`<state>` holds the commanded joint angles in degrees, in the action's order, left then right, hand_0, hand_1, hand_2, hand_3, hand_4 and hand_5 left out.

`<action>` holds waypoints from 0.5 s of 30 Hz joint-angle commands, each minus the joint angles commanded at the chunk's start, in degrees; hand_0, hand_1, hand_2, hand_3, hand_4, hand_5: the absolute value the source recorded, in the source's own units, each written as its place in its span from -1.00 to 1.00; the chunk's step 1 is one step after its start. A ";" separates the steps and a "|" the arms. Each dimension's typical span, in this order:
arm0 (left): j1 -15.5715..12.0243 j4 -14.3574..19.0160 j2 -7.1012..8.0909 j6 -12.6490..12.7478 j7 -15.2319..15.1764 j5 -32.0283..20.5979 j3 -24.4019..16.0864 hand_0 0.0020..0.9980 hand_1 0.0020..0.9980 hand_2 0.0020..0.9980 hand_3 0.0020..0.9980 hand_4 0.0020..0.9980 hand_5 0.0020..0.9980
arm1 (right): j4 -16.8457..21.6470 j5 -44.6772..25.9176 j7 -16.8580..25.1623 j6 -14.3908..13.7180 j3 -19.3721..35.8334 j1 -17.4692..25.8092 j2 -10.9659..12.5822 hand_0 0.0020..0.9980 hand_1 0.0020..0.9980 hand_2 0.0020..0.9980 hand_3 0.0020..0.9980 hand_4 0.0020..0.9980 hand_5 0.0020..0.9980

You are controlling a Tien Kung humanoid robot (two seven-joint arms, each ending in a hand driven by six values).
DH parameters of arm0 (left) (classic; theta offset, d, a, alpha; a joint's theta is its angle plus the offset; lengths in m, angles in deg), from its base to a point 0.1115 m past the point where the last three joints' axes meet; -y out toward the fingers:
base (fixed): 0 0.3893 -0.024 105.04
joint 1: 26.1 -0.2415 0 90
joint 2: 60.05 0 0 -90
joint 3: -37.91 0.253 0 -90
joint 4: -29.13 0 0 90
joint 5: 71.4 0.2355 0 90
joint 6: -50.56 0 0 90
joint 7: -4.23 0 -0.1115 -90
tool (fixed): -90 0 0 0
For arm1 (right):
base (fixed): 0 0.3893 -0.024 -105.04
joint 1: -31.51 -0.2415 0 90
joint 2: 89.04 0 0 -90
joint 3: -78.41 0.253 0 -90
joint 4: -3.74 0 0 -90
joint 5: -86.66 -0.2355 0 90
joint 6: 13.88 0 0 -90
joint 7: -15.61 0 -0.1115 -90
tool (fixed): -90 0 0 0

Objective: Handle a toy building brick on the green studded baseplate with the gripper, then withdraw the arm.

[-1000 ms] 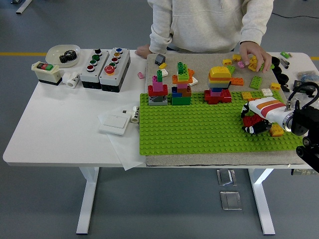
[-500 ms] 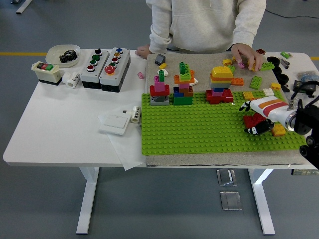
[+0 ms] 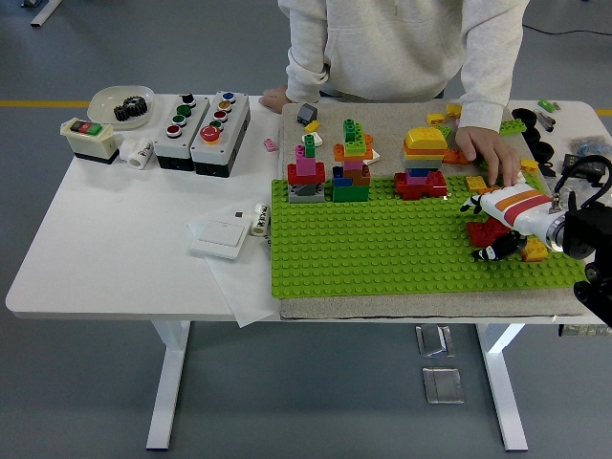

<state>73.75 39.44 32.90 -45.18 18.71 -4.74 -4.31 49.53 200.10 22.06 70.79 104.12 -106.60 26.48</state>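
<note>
White tabletop [image 3: 115,249] on a grey floor w/ a yellow line. The robot hand [image 3: 497,229] (right, white shell w/ orange stripes) holds its black fingers open around a red brick [image 3: 486,232] at the right end of the green studded baseplate [image 3: 382,253]. Just beside it, a yellow brick [image 3: 534,251]. Far to its left, a white bowl [image 3: 120,101] holds a black gear.

No readable text, labels, brands or numbers anywhere.
</note>
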 joint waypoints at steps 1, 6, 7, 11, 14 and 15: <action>0.00 0.00 0.00 0.00 0.00 0.00 0.01 0.60 0.32 0.16 0.06 0.05 -0.01 | -0.02 0.04 0.00 -0.02 -0.03 -0.02 -0.03 0.29 0.34 0.45 0.58 0.69 -0.32; 0.09 0.00 0.00 0.03 -0.04 -0.28 0.33 0.60 0.32 0.16 0.06 0.05 -0.01 | -0.51 0.69 -0.45 0.17 -0.19 -0.42 -0.49 0.29 0.34 0.43 0.51 0.70 -0.32; 0.10 0.00 0.01 0.03 -0.04 -0.29 0.34 0.60 0.32 0.16 0.06 0.05 -0.01 | -0.55 0.76 -0.55 0.27 -0.11 -0.47 -0.47 0.29 0.34 0.43 0.51 0.70 -0.32; 0.13 0.00 0.02 0.05 -0.06 -0.31 0.32 0.60 0.31 0.16 0.06 0.05 0.00 | -0.49 1.07 -0.81 0.92 0.04 -0.63 -0.21 0.27 0.32 0.41 0.41 0.67 -0.31; 0.14 0.00 0.05 0.04 -0.03 -0.16 0.23 0.60 0.31 0.16 0.06 0.05 -0.01 | -0.26 1.31 -0.81 1.27 0.19 -0.79 0.07 0.22 0.28 0.29 0.27 0.61 -0.32; 0.14 0.00 0.06 0.04 -0.01 -0.10 0.17 0.60 0.31 0.16 0.06 0.05 -0.01 | -0.20 1.34 -0.80 1.27 0.22 -0.82 0.10 0.22 0.28 0.29 0.27 0.61 -0.32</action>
<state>73.88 39.44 32.96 -45.14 18.70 -4.84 -4.14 49.33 201.44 21.26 72.06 104.34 -107.41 26.58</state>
